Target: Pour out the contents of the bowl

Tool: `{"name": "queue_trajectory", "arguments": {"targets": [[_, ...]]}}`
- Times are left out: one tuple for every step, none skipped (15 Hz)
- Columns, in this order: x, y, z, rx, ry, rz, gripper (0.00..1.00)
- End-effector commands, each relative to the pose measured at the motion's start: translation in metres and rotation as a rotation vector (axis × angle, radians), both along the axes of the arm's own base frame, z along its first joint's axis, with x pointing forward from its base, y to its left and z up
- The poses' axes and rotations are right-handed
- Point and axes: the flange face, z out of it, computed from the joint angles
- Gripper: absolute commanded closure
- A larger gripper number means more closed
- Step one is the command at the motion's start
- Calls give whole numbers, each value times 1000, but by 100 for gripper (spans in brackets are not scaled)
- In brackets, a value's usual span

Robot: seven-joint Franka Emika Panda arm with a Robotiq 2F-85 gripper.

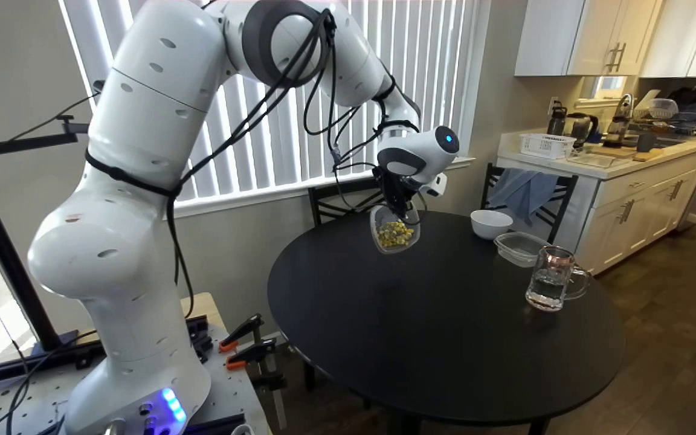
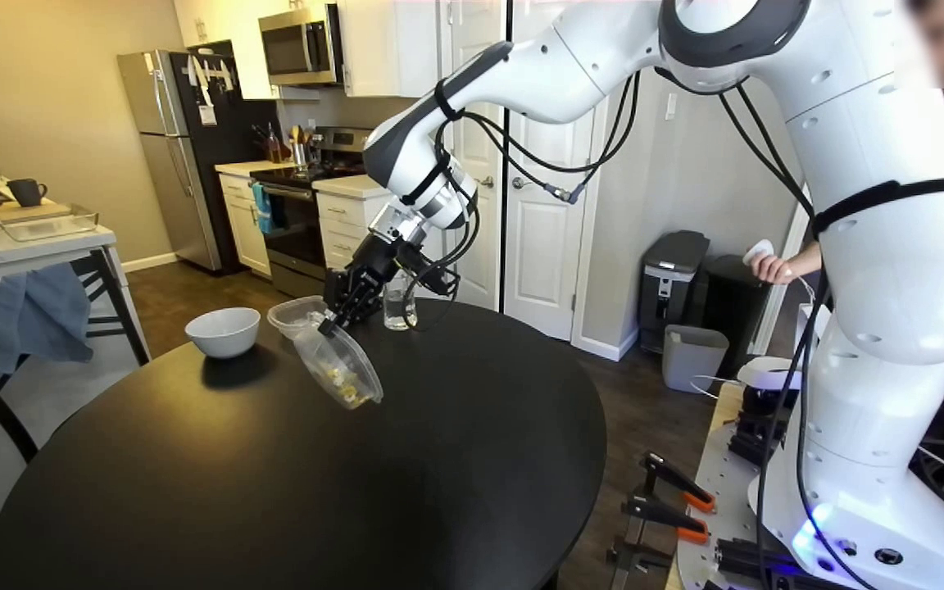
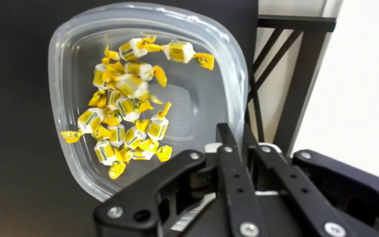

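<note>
The bowl (image 3: 179, 108) is a clear, shallow, squarish container with rounded corners. Its contents (image 3: 123, 115) are several wrapped candies in yellow and white paper, gathered toward the side away from my gripper. My gripper (image 3: 236, 131) is shut on one side wall of the bowl, with the rim between its fingertips. In both exterior views the bowl (image 1: 374, 225) (image 2: 320, 354) hangs tilted above the table, its gripped side higher. The candies (image 1: 394, 234) (image 2: 347, 387) rest inside near its lower side. The gripper (image 1: 405, 205) (image 2: 329, 322) is partly dark and blurred there.
On the round black table (image 1: 420, 338) (image 2: 292, 492) stand a white bowl (image 1: 490, 225) (image 2: 224, 333), another clear container (image 1: 520, 249) (image 2: 292, 313) and a glass mug (image 1: 546, 289) (image 2: 399, 305) with clear liquid. Dark chairs (image 1: 556, 205) and a window with blinds (image 1: 263, 133) border the table.
</note>
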Motion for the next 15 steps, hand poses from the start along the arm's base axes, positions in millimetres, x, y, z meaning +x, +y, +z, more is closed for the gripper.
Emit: {"name": "queue_trajectory", "arguments": {"targets": [[-16, -5, -17, 174, -56, 98, 98], [-22, -7, -25, 219, -64, 133, 98], [-30, -11, -36, 260, -71, 173, 98], [-38, -15, -45, 304, -73, 212, 98], [-46, -21, -57, 346, -74, 250, 98], [-53, -28, -67, 390, -72, 290, 98], [-60, -34, -76, 434, -69, 327, 98], [-67, -41, -83, 478, -68, 364, 98], [-72, -47, -88, 522, -66, 400, 98], [-77, -53, -93, 568, -63, 435, 98], [-80, -57, -96, 599, -59, 457, 98], [-83, -62, -98, 624, -54, 473, 98], [-85, -65, -100, 640, -46, 478, 98], [-86, -68, -101, 645, -35, 475, 98], [-85, -71, -102, 628, -13, 465, 98]]}}
